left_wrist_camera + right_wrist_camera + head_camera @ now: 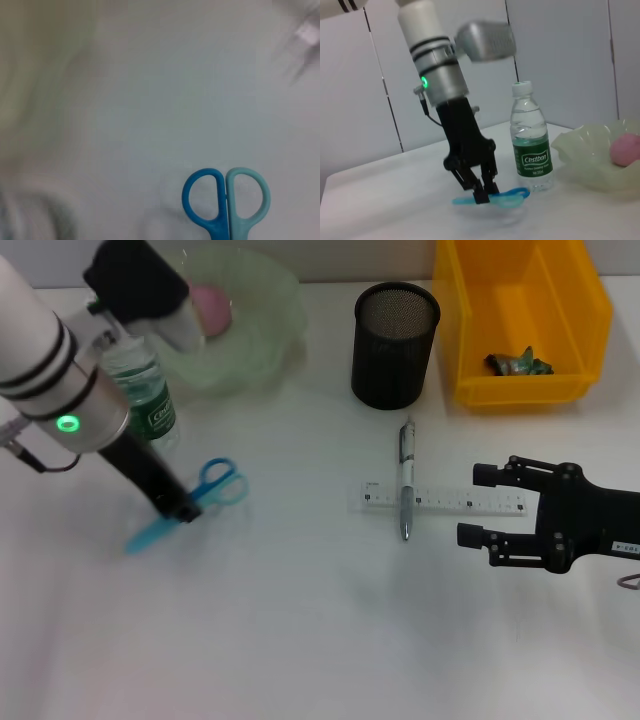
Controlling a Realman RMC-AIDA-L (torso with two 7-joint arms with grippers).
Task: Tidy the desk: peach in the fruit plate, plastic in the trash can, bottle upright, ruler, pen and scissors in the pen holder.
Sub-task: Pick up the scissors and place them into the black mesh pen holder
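**Left hand closed on the scissors beside the upright bottle**

From the head camera, the left hand (178, 508) stood at the left of the white surface (300, 640), its fingers pinched on the one pair of scissors (200, 500), blue loops pointing right and the pale blue blade end pointing left and near. Just behind it the single bottle (148, 405) stood upright, its green label bearing white lettering too foreshortened to read here. Farther back, the fruit plate (262, 340) held the one peach (212, 306). The pen holder (395, 345) stood mid-far, with the yellow trash can (520, 315) to its right holding a green crumpled piece of plastic (520, 363). In the middle lay one pen (406, 480) crossed over one ruler (445, 500). The right hand (480, 505) rested at the right, fingers spread apart and holding nothing, just beside the ruler's right end. The near half of the surface lay open.

The left wrist camera showed two scissor loops, one darker blue, one pale, side by side against the surface (150, 100); the scissors (225, 205) sat at the frame's edge.

The right wrist camera showed the left hand (482, 192) clamped on the scissors (500, 197), which sat slightly off the surface (395, 210). The bottle (531, 140) stood near them, label reading "Cestbon", white cap on. Beyond it, the fruit plate (590, 160) held the peach (625, 150).
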